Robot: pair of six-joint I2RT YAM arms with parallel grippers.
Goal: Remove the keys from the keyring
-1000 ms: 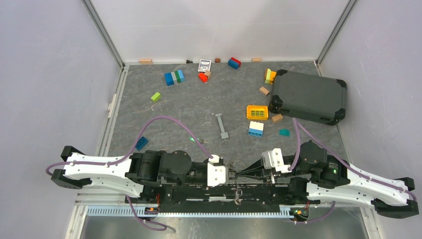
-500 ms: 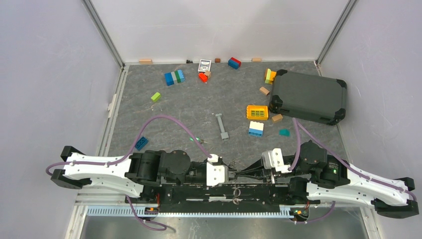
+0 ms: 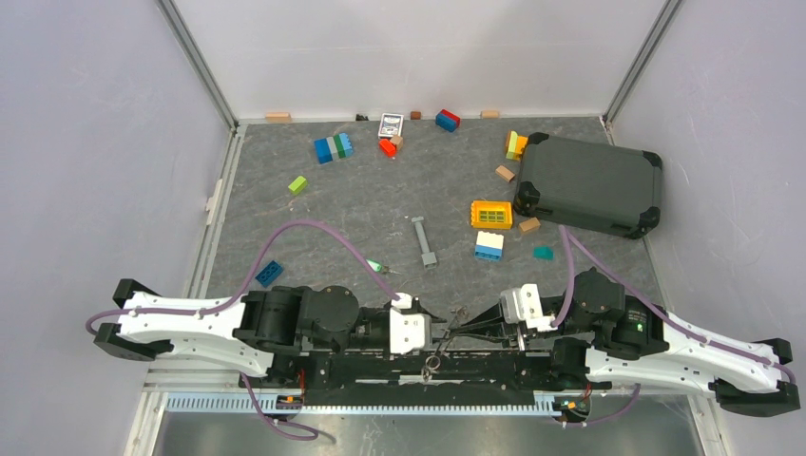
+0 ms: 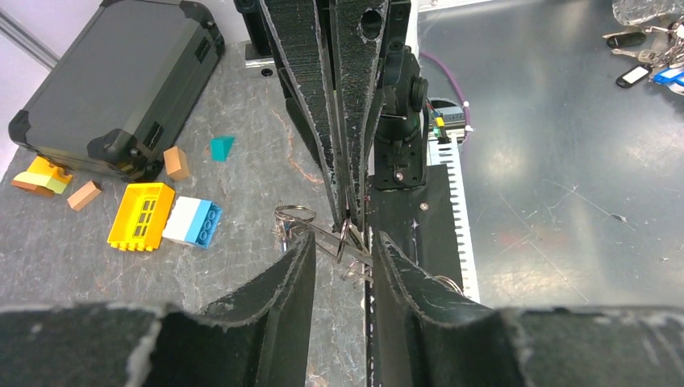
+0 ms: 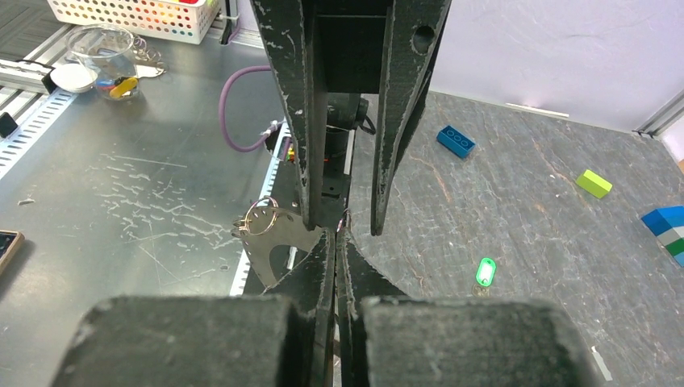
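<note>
This is looking like a robotics lab, a test cell rather than anyone's home: plain white panels (image 3: 418, 47) are boxing in three sides, aluminium posts (image 3: 200, 66) are framing the corners, and a grey mat (image 3: 361, 209) is covering the table. Two robot arms (image 3: 190, 323) are sitting bolted along the near edge, purple cables (image 3: 314, 225) looping off them. Toy bricks (image 3: 333, 148) and a dark hard case (image 3: 589, 183) are lying scattered on the mat. Alongside, a scratched steel bench (image 5: 121, 185) is carrying a glass beaker (image 5: 101, 52) and a white mesh basket (image 5: 137, 10)
</note>
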